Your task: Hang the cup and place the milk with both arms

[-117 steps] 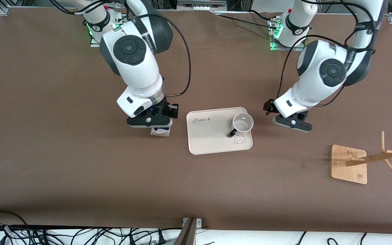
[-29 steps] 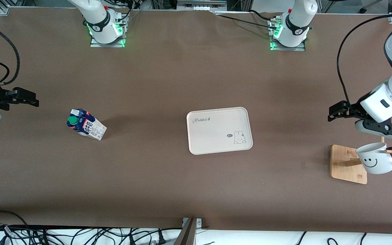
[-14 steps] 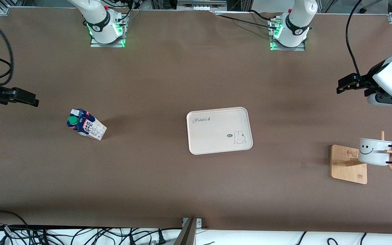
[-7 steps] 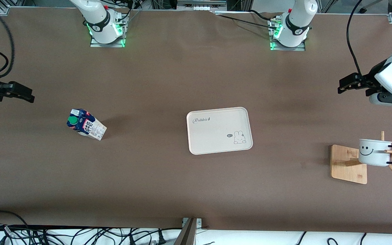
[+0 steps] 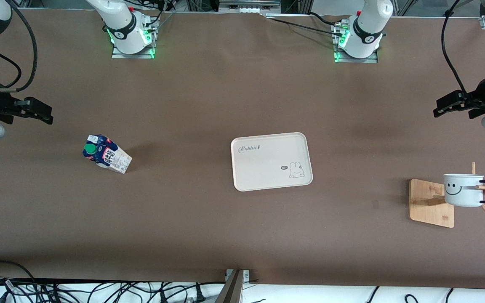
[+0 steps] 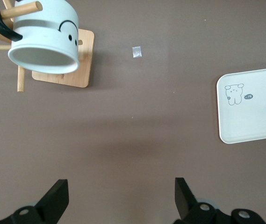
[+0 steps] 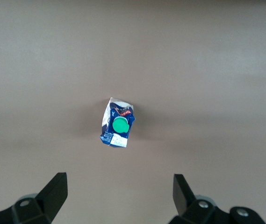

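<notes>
A: Count, positions rel. to tray?
B: 1 cup hung on rack, toward left arm's end. 1 milk upright on counter, toward right arm's end.
A: Grippers?
B: 2; left gripper, right gripper both spread wide, empty, over counter.

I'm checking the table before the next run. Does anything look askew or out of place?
Nothing stands out. The cup hangs by its handle on a peg of the wooden rack, the milk stands upright on the table toward the right arm's end, and the tray lies flat.
</notes>
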Robot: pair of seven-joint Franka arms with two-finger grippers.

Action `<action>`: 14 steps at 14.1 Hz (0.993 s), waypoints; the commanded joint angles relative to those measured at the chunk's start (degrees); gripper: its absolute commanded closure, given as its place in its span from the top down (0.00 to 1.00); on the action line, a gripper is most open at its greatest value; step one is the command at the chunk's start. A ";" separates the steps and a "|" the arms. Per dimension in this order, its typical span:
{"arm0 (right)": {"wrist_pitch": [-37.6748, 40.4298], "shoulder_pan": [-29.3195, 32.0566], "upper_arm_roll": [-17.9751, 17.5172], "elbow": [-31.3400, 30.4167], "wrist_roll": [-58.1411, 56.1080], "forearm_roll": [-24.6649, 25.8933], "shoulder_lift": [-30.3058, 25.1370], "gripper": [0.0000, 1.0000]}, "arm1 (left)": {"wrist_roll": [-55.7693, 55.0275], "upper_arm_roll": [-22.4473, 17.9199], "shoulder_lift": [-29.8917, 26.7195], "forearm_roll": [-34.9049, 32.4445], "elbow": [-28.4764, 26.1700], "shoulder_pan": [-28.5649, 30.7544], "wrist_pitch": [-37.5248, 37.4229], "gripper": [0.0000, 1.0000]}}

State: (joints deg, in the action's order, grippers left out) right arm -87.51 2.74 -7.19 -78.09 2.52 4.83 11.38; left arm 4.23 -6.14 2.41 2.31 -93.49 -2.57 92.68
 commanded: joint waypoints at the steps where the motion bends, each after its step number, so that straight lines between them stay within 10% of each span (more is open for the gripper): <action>1: -3.19 -0.10 -0.20 -5.21 0.56 -0.70 -3.47 1.00 | -0.89 0.43 1.01 -0.99 2.26 -0.42 0.05 1.00; 14: -2.58 -2.30 5.08 -4.79 -0.49 -0.79 -3.12 1.00 | -0.62 1.13 4.00 -2.57 4.45 -0.95 0.14 1.00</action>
State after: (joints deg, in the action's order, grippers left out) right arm -89.82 1.27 -2.95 -81.18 2.36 4.72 9.85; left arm 4.03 -5.17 5.12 0.97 -92.37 -3.51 93.38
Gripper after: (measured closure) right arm 0.000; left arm 0.000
